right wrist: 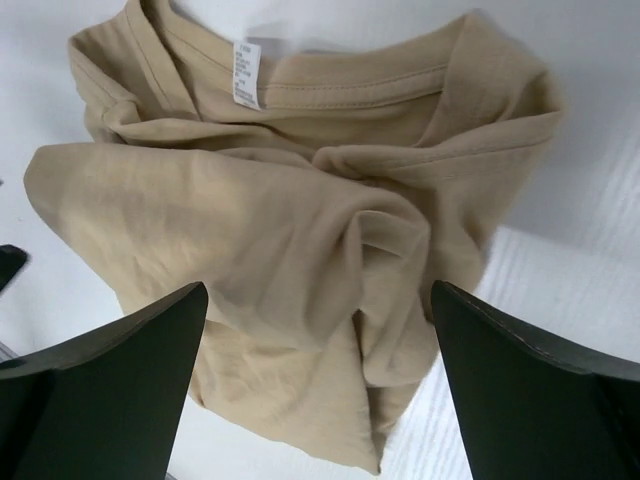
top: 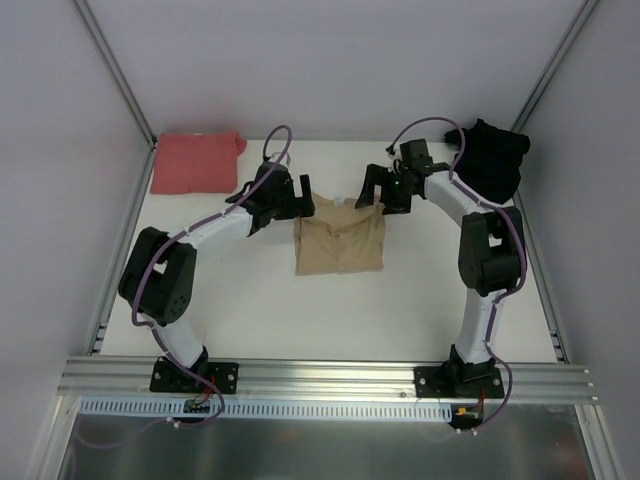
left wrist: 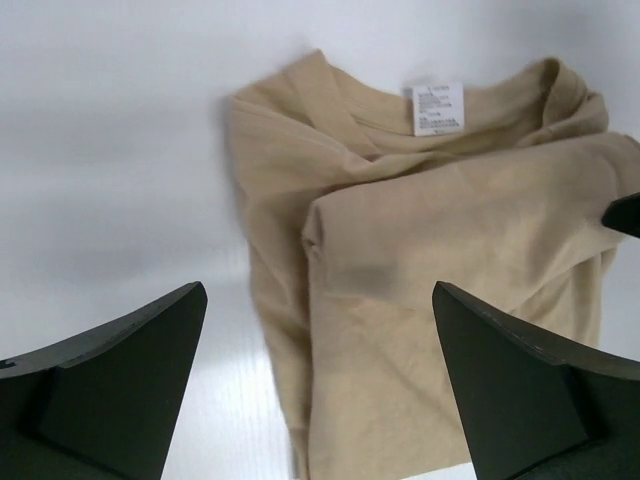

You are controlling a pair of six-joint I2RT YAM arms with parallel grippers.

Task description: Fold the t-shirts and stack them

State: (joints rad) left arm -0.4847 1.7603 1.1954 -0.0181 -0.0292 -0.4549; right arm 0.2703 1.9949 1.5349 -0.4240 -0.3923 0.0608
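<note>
tan t-shirt (top: pixel 340 243) roughly folded at mid-table, collar end between left gripper (top: pixel 303 207) and right gripper (top: pixel 374 190), both spread wide, holding nothing; loose, lumpy top layer likely to slide open if snagged in lifting toward salmon-red t-shirt (top: pixel 195 160)

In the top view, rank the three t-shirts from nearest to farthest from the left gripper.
From the left gripper:
1. The tan t-shirt, right beside it, in the middle.
2. The salmon-red t-shirt, far-left corner.
3. The black t-shirt, far-right corner.
</note>
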